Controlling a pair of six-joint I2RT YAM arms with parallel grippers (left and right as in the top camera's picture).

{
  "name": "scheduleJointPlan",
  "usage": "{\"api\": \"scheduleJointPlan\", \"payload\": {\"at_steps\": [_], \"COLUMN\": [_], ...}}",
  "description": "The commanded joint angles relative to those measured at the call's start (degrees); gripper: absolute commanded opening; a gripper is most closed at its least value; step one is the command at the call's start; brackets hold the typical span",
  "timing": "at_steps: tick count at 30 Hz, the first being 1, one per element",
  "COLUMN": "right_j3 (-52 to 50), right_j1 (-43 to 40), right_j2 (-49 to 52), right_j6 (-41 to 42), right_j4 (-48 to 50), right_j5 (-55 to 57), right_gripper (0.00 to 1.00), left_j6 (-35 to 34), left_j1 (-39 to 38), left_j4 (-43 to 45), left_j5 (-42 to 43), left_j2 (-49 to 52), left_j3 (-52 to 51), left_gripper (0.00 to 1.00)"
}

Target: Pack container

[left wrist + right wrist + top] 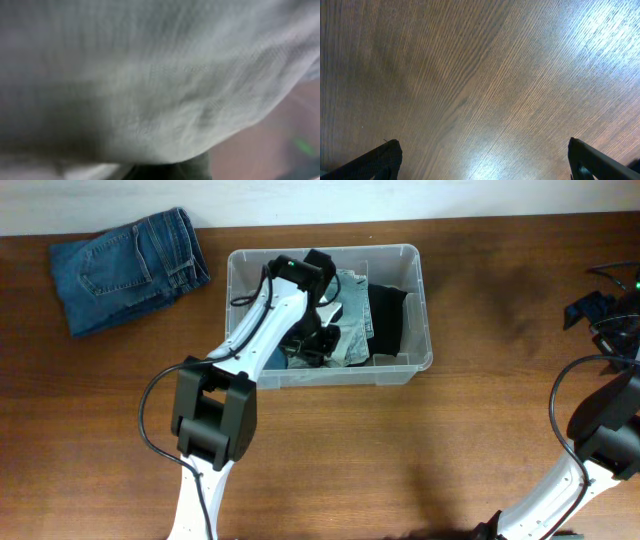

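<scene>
The container (424, 300), a clear plastic bin, stands at the table's back centre. Inside lie a pale grey-green garment (351, 308) and a black garment (388, 320). My left gripper (318, 335) reaches down into the bin's left half, onto the pale garment. In the left wrist view that pale garment (150, 80) fills nearly the whole picture and hides the fingers. The gripper looks shut on the cloth. My right gripper (487, 165) hangs open over bare wood, with nothing between its fingers. In the overhead view the right gripper (590, 310) is at the far right edge.
Folded blue jeans (125, 268) lie at the back left of the wooden table (420, 450), apart from the bin. My left arm (215, 415) stretches from the front up to the bin. Cables (610, 275) lie by the right arm.
</scene>
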Motion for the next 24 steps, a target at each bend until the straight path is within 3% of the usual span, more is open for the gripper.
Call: {"api": "scheduleJointPlan", "payload": {"at_steps": [1,12,24], "right_j3": [-0.2,-0.2,-0.2], "right_j1": [-0.1,-0.1,-0.1], "right_j2": [-1.1,-1.1,-1.1], "right_j6": [0.5,0.5,0.5], "right_j4": [0.0,0.0,0.0], "right_j5": [0.9,0.9,0.9], "right_gripper": [0.98,0.98,0.98], "left_j6": [0.9,0.9,0.9], "left_j1": [-0.3,-0.3,-0.3], "left_j4": [3.8,7.7,21.0], "left_j5": [1.0,-0.8,-1.0], "left_j2": [1.1,1.0,2.1], "left_j3": [-0.2,14.2,14.3], "left_gripper": [0.01,0.01,0.01]}}
